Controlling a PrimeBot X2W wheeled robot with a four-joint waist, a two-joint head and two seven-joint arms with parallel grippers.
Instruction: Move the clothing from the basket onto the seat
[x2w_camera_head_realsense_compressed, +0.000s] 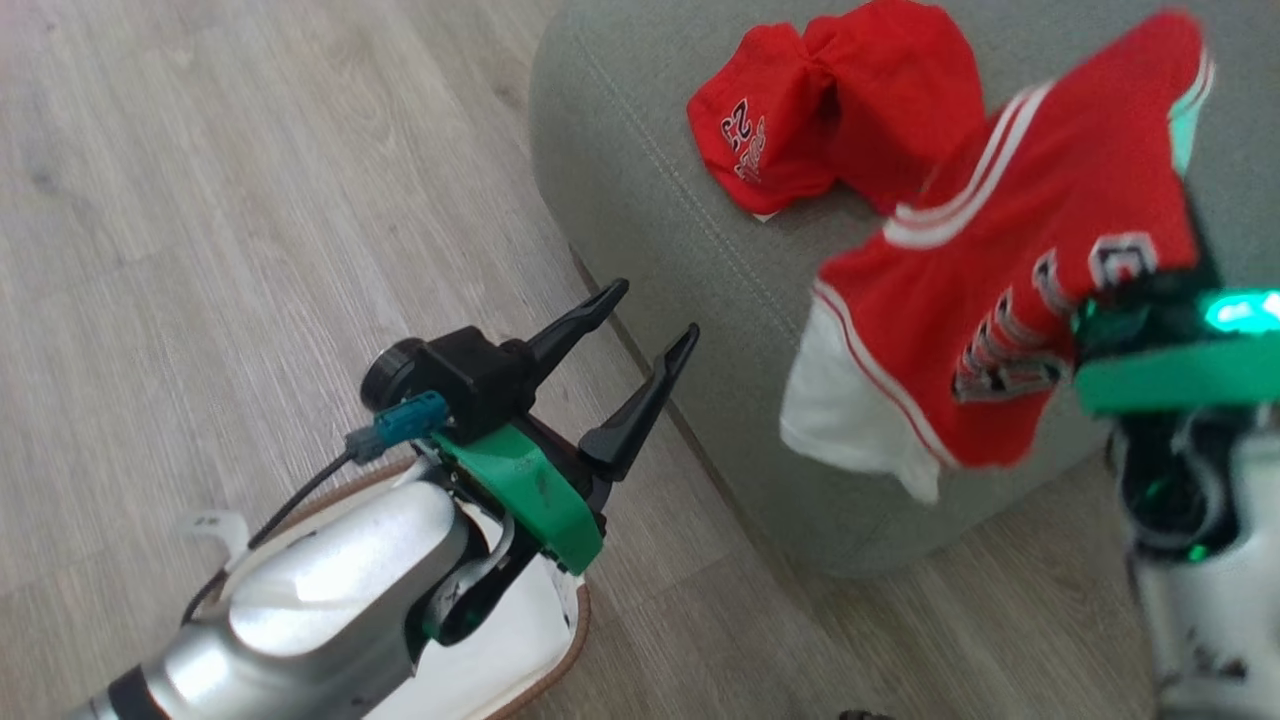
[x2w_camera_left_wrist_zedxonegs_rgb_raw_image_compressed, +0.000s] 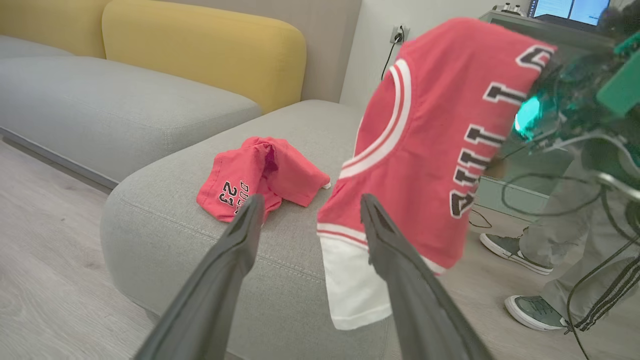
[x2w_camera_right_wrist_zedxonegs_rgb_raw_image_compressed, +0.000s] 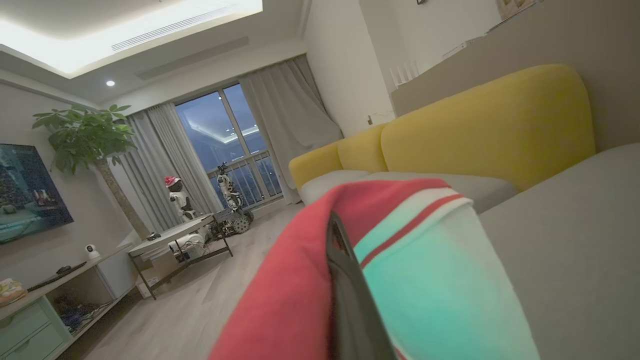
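Observation:
A red jersey (x2w_camera_head_realsense_compressed: 1000, 290) with white stripes and a white hem hangs in the air over the near corner of the grey-green seat (x2w_camera_head_realsense_compressed: 640, 200). It is draped over my right gripper (x2w_camera_right_wrist_zedxonegs_rgb_raw_image_compressed: 336, 235), which is shut on its fabric. Red shorts (x2w_camera_head_realsense_compressed: 830, 110) printed with a 23 lie crumpled on the seat behind it. My left gripper (x2w_camera_head_realsense_compressed: 656, 308) is open with nothing between its fingers, held over the floor just left of the seat. In the left wrist view the left gripper (x2w_camera_left_wrist_zedxonegs_rgb_raw_image_compressed: 312, 200) points toward the shorts (x2w_camera_left_wrist_zedxonegs_rgb_raw_image_compressed: 260, 175) and the jersey (x2w_camera_left_wrist_zedxonegs_rgb_raw_image_compressed: 430, 150). The basket (x2w_camera_head_realsense_compressed: 578, 625) sits beneath my left forearm, mostly hidden.
Pale wood floor (x2w_camera_head_realsense_compressed: 200, 250) spreads to the left of the seat. A person's grey shoes (x2w_camera_left_wrist_zedxonegs_rgb_raw_image_compressed: 520, 247) stand on the floor beyond the jersey, with cables hanging close by. Yellow sofa backs (x2w_camera_left_wrist_zedxonegs_rgb_raw_image_compressed: 210, 45) rise behind the cushions. A low table (x2w_camera_right_wrist_zedxonegs_rgb_raw_image_compressed: 175, 240) stands across the room.

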